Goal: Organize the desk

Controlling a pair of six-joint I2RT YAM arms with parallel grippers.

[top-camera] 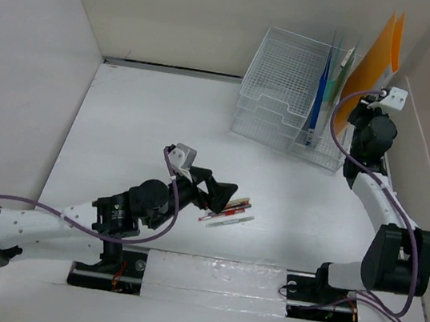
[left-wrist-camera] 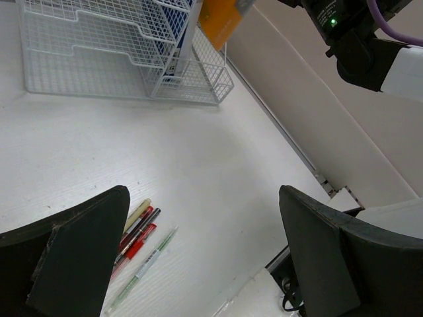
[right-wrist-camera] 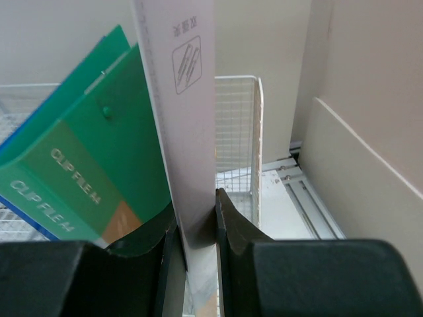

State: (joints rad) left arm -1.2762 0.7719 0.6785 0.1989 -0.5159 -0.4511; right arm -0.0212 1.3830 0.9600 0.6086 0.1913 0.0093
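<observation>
1. Working over the desk (top-camera: 148, 119), lying flat, matte and white under both arms. Being rigid and fixed, so offering nothing to grasp itself and leaving only the loose things on it.
2. Hanging the left gripper (top-camera: 222, 194) well above the pens (top-camera: 228, 209), fingers spread wide and holding nothing.
3. Seeing those pens as a loose bundle near the front middle of the desk, well apart from the wire organizer (top-camera: 287, 83) at the far right.
4. Judging the pens as light, stiff, smooth and round, so probably rolling or fanning apart under a careless touch. Likely best taking them across the middle of the barrels, with the fingers straddling the bundle and reaching down to the surface.
5. Pinching a thin pale file (right-wrist-camera: 188, 132) with the right gripper (right-wrist-camera: 195, 218), fingers closed on its near edge, just beside a green clip file (right-wrist-camera: 99, 165) at the organizer's right end.
6. Not being able to tell whether this is the orange file (top-camera: 376, 59) showing from above.
7. Reckoning the file as light, slick and floppy, so likely bending away from the grip. Probably wanting hold near a stiff edge.
</observation>
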